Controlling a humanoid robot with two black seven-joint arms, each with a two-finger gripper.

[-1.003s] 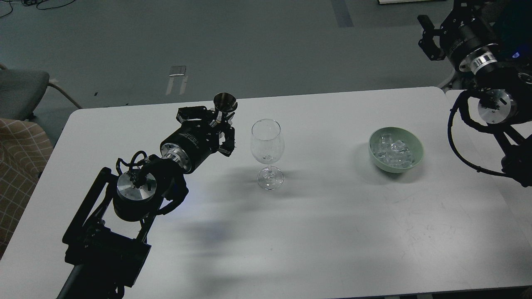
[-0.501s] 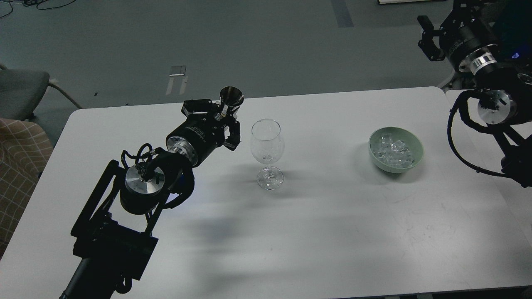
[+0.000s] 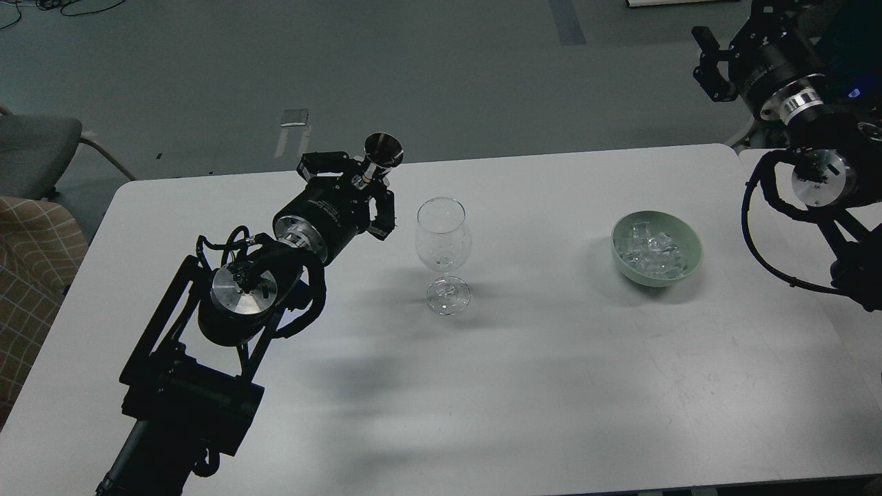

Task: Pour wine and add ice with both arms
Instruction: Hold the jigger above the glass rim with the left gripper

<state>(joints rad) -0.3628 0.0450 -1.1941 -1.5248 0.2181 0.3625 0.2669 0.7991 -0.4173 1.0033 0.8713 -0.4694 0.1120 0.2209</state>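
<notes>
White table point(image 3: 551, 386); wine glass point(image 3: 444, 241) mid-table, no wine visible in bowl. Ice point(image 3: 652, 252) in green bowl point(image 3: 689, 265), right. Left gripper point(image 3: 368, 189) clamps small metal cup point(image 3: 383, 151), left of glass. Right gripper point(image 3: 710, 58) raised far right, state unclear.

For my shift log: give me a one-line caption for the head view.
Left gripper holds a small metal cup beside the wine glass; ice waits in the green bowl.

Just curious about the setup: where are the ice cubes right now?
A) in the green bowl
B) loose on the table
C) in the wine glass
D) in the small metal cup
A: the ice lies heaped inside the green bowl, right of the wine glass.
</notes>
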